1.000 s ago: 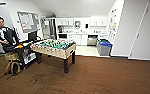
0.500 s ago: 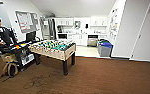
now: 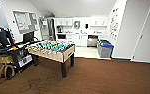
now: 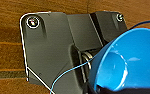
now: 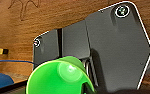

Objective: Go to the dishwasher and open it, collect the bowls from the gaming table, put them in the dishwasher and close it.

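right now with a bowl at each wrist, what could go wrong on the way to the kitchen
1. The foosball table stands ahead to the left, its near corner toward the route; passing close could clip it.
2. The blue bowl at the left wrist and the green bowl at the right wrist could be jolted and slip.
3. The blue-lidded bins narrow the way to the dishwasher.

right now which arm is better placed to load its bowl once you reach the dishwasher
Neither clearly, as a judgement. The left gripper carries the blue bowl, the right the green bowl, and both arms are loaded alike. The dishwasher stands far ahead, slightly right of centre, which barely favours the right.
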### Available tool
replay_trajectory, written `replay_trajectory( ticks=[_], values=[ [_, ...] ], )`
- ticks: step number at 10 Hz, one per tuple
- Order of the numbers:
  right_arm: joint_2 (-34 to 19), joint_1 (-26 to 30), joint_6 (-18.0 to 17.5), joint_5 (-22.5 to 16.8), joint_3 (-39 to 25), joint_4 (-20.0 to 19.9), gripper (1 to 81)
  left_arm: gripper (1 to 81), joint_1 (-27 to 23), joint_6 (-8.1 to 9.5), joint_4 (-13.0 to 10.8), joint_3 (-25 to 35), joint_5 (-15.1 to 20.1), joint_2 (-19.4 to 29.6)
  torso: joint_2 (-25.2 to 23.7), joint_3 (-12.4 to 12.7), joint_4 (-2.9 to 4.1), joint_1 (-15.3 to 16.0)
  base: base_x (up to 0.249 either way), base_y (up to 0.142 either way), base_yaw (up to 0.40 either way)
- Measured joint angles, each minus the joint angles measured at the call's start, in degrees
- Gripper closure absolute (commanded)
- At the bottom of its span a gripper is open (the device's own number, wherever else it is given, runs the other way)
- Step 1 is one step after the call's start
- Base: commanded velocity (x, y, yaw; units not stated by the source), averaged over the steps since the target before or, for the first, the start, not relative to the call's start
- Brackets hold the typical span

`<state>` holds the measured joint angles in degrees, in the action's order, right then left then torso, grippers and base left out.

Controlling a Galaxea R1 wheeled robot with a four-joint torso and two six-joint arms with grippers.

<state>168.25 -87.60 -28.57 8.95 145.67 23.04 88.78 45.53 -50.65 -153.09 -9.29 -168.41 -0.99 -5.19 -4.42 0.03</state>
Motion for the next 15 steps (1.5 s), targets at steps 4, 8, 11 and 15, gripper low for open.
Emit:
replay_trajectory(
  ticks=[4, 8, 11, 15],
  values=[
    [0.66, -0.16, 0.0, 0.0, -0.07, 0.11, 81.1, 81.1, 0.05, -0.33, -0.01, -0.06, -0.02, 0.41, -0.02, 0.0, 0.0, -0.06, 0.167, -0.092, 0.0],
    [-0.23, 0.39, 0.0, 0.0, 0.21, 0.16, 81.1, 81.1, 0.02, -0.35, -0.09, -0.06, 0.06, -0.09, -0.02, 0.0, 0.0, -0.06, 0.167, -0.09, 0.0],
    [-0.06, 0.01, 0.0, 0.0, 0.12, 0.17, 81.1, 81.1, -0.12, -0.37, -0.11, -0.09, 0.17, -0.13, 0.0, 0.0, 0.0, -0.02, 0.167, -0.085, 0.0],
    [-0.06, 0.2, 0.0, 0.02, 0.17, 0.17, 81.1, 81.1, -0.01, -0.37, -0.11, -0.09, 0.23, -0.13, 0.0, 0.0, 0.0, -0.02, 0.167, -0.08, 0.0]
  ],
)
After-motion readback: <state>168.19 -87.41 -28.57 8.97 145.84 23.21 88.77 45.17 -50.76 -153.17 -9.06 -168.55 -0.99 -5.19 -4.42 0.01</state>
